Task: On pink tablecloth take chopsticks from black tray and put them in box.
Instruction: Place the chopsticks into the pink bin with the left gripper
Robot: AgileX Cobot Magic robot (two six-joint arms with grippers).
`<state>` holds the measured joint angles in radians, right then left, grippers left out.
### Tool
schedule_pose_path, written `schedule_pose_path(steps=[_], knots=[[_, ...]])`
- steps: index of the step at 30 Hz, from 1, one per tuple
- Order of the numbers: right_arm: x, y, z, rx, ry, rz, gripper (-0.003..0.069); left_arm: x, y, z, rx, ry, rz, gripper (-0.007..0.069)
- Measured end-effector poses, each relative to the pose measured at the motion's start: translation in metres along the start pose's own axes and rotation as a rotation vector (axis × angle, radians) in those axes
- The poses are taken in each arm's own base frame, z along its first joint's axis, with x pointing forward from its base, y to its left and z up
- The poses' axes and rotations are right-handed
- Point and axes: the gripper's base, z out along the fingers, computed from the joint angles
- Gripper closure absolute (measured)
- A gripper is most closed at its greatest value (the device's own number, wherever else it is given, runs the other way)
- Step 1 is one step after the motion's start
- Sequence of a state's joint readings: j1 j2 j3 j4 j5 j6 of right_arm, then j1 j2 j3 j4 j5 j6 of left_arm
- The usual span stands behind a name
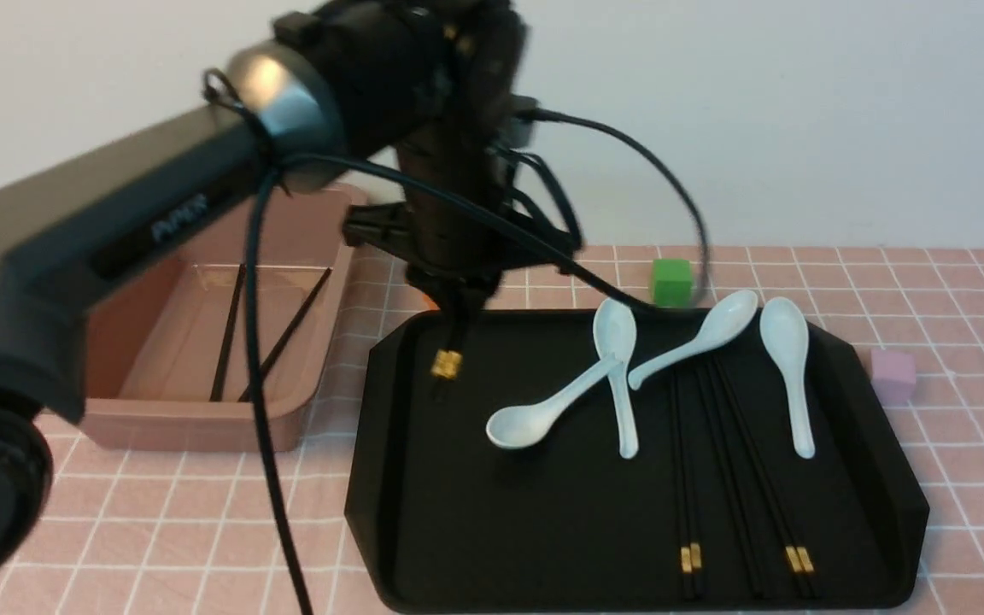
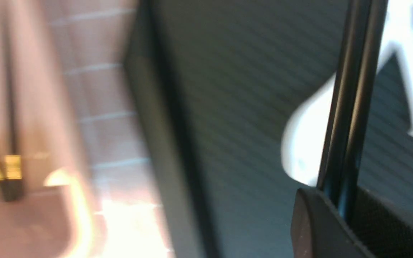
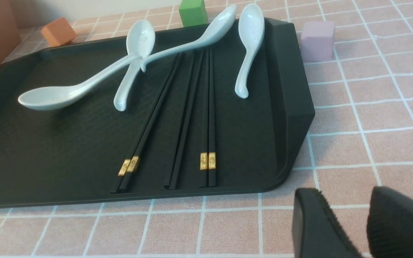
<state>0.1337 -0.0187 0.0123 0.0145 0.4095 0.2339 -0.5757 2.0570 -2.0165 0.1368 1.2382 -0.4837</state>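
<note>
My left gripper is shut on a pair of black chopsticks. They hang gold band down over the far left corner of the black tray. The left wrist view shows the pair pinched between the jaws. Three more pairs lie on the right side of the tray, also in the right wrist view. The box stands left of the tray with chopsticks inside. My right gripper is open and empty over the pink tablecloth, near the tray's corner.
Several white spoons lie in the far middle of the tray. A green cube stands behind the tray, a lilac cube to its right, and an orange cube at its far left corner. The left arm's cable hangs down in front of the box.
</note>
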Motion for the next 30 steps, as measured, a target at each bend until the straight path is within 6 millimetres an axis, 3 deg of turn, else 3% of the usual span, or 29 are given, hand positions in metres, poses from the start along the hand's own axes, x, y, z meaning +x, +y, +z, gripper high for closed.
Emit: schedule_pose_path(steps=[4, 5, 7, 11, 17, 21, 30], knots=[[0.0, 0.0, 0.0, 0.0, 0.0, 0.0, 0.0419, -0.019, 0.054, 0.007, -0.056, 0.001, -0.106, 0.0513], [0.0, 0.0, 0.0, 0.0, 0.0, 0.0, 0.0419, -0.019, 0.056, 0.008, -0.058, 0.002, -0.11, 0.0513], [0.0, 0.0, 0.0, 0.0, 0.0, 0.0, 0.0419, -0.027, 0.084, 0.009, -0.085, -0.003, -0.154, 0.0513], [0.0, 0.0, 0.0, 0.0, 0.0, 0.0, 0.0419, -0.033, 0.115, 0.01, -0.124, -0.008, -0.189, 0.0513], [0.0, 0.0, 0.0, 0.0, 0.0, 0.0, 0.0419, -0.036, 0.139, 0.027, -0.155, 0.024, -0.222, 0.0513], [0.0, 0.0, 0.0, 0.0, 0.0, 0.0, 0.0419, -0.035, 0.154, 0.049, -0.185, 0.07, -0.22, 0.0513], [0.0, 0.0, 0.0, 0.0, 0.0, 0.0, 0.0419, -0.035, 0.155, 0.052, -0.201, 0.075, -0.194, 0.0513]])
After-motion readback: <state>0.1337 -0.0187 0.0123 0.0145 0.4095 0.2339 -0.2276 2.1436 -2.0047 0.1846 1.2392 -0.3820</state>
